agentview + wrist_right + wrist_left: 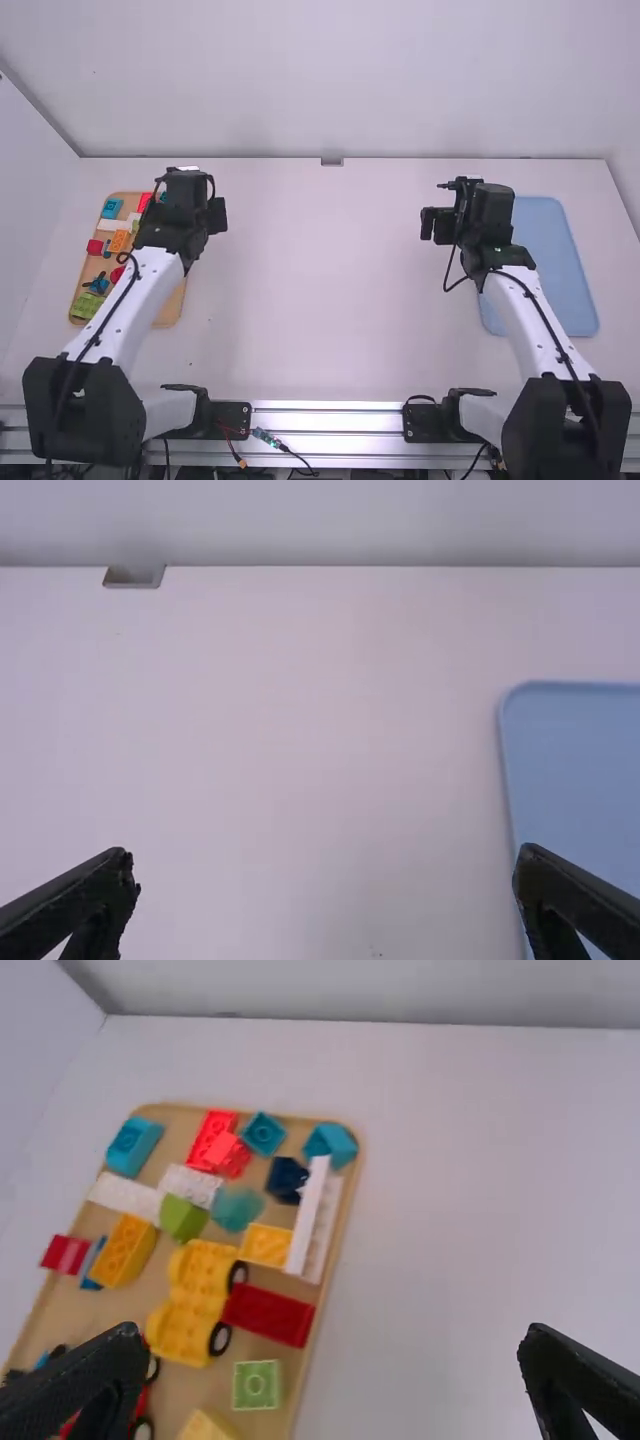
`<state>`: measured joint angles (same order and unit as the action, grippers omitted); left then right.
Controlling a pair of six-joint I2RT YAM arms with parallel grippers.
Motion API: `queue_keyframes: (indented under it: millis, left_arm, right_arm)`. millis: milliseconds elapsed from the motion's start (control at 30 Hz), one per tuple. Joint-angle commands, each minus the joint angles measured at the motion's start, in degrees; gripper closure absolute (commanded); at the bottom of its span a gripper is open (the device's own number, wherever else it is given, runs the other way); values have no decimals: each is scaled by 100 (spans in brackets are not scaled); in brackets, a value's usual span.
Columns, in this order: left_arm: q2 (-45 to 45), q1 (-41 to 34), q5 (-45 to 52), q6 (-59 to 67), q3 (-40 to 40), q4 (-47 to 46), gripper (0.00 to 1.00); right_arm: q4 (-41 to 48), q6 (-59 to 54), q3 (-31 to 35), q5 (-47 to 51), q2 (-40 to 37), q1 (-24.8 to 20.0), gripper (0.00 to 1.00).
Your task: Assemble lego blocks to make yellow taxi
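Bright, even light fills all 3 views, with soft, faint shadows on the bench [320,280]; glare whitens the metal rail [325,408] along its near edge, and the blocks [268,1315] look slightly blurred in the left wrist view

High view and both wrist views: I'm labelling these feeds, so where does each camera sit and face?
High view: fixed above and behind, facing forward and down onto the white table; left arm and right arm show.
Left wrist view: on the left wrist, facing the tan tray of blocks; its open jaws show.
Right wrist view: on the right wrist, facing the table and part of the blue tray; its open jaws show.
Shared: the high view shares the tan tray with the left wrist view, the blue tray with the right.
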<state>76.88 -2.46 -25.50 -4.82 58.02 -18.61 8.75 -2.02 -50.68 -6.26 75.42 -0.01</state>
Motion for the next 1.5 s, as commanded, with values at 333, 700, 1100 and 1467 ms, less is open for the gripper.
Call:
queue_keyframes:
  millis: [333,700,1100,1467]
  left_arm:
    - [69,1141,1027,813,389,-159,1]
    - [1461,3200,2916,1773,1982,-1437,1]
    - [4051,3477,3215,2813,4249,-3472,1]
    - [4368,3434,2610,3263,3545,-3035,2]
  right_arm:
    - [-76,55,-111,-17,10,7,1]
    - [-79,50,-114,-13,10,7,1]
    - [-81,70,-114,-17,10,7,1]
    - [-94,70,-127,-13,8,7,1]
